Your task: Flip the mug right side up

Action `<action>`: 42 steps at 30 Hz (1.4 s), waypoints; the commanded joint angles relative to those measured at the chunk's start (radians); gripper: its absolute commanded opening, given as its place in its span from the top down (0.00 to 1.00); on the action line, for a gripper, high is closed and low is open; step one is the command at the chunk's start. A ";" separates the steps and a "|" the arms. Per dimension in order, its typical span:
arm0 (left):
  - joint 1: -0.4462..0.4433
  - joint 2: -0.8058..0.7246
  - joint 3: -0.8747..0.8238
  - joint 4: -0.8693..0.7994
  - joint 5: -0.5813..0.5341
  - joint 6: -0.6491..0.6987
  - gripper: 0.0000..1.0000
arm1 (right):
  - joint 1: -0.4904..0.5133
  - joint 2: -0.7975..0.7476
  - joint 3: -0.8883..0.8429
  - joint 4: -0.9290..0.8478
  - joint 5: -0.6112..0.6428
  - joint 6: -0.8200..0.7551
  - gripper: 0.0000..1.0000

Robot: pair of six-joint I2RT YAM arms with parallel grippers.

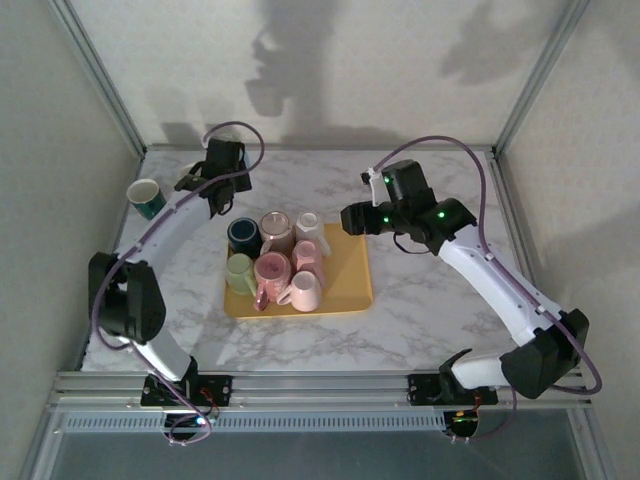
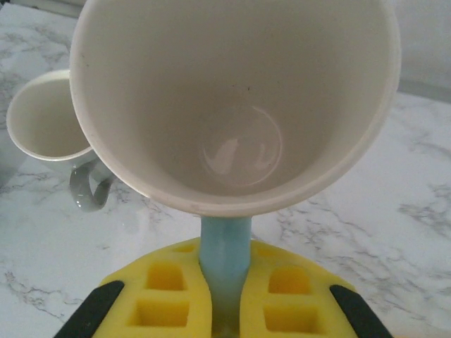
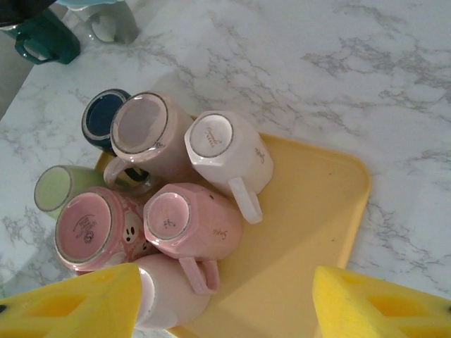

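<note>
L gripper (image 2: 225, 310) is pinched on the blue handle (image 2: 225, 246) of the mug (image 2: 232, 91), just off the tray's (image 3: 310, 211) far-left corner, mouth facing the wrist cam. R gripper (image 3: 225, 303) hangs spread above the tray, empty. My guess: glazed ceramic, so stiff, weighty, slick, chips easily. Handle's the right hold, but the mug may pivot there, so I'd set it down softly.

White arm links (image 1: 490, 275), black joints (image 1: 125, 300), purple cables (image 1: 440, 139), green lights (image 1: 386, 214); yellow gripper fingers (image 3: 70, 299) with black corners
</note>
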 commanded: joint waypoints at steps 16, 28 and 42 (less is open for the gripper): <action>0.072 0.280 0.153 0.181 -0.063 0.045 1.00 | -0.005 0.059 0.035 0.015 -0.073 0.010 0.33; 0.090 0.357 0.176 0.198 -0.076 0.049 1.00 | -0.005 0.064 0.032 0.016 -0.062 0.020 0.33; 0.093 0.407 0.188 0.195 -0.069 0.062 1.00 | -0.005 0.064 0.032 0.012 -0.054 0.014 0.32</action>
